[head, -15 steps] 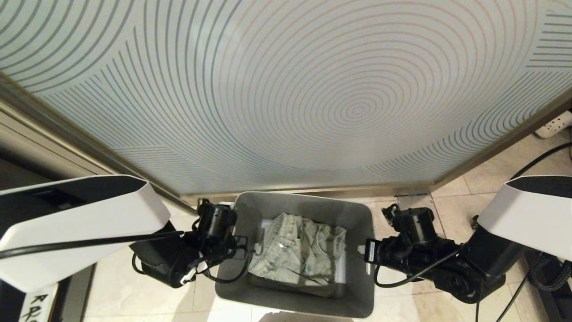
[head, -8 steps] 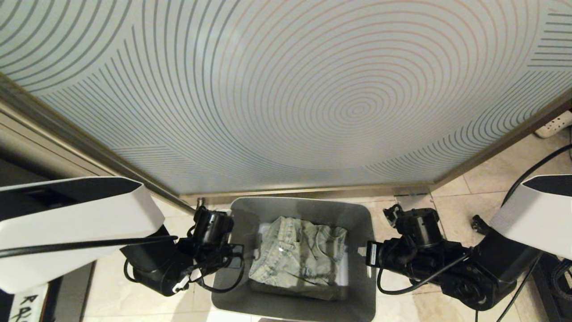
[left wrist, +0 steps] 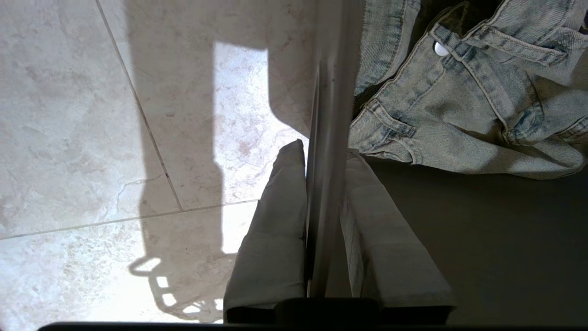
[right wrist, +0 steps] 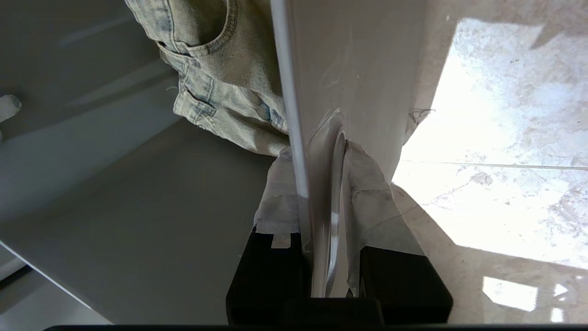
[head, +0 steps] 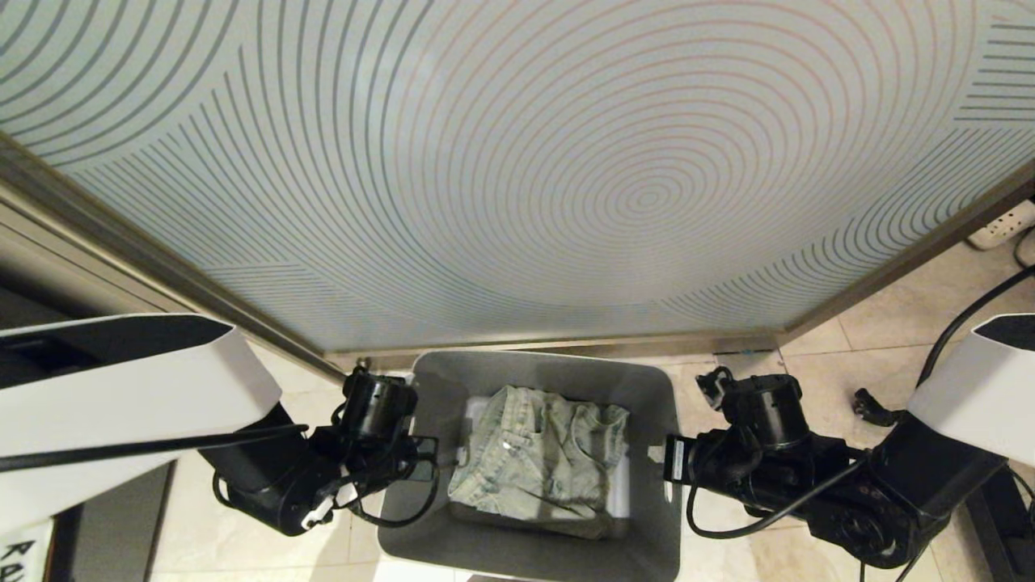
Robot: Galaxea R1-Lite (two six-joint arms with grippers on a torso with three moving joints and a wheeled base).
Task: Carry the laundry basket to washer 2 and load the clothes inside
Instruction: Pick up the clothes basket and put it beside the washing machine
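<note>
The grey laundry basket [head: 534, 368] hangs between my two arms just in front of me, close to a glass wall. The clothes [head: 538, 457], a crumpled pale denim garment with a metal button, lie in its bottom. My left gripper [head: 428, 457] is shut on the basket's left wall, one finger inside and one outside [left wrist: 324, 151]. My right gripper [head: 667, 461] is shut on the right wall the same way [right wrist: 317, 149]. The wrist views show the pinched walls [left wrist: 333, 92] [right wrist: 358, 59] and the denim [left wrist: 459, 105] [right wrist: 229, 78]. Washer 2 is out of view.
A frosted glass panel [head: 517, 162] with concentric lines fills the view ahead, with a metal frame [head: 566, 346] at its foot right behind the basket. Beige floor tiles [head: 873, 323] lie around. A white power strip [head: 1003, 226] and black cables sit at the right.
Both arms have risen a little with the basket still gripped, and it shows slightly larger in the head view. The glass panel has not shifted.
</note>
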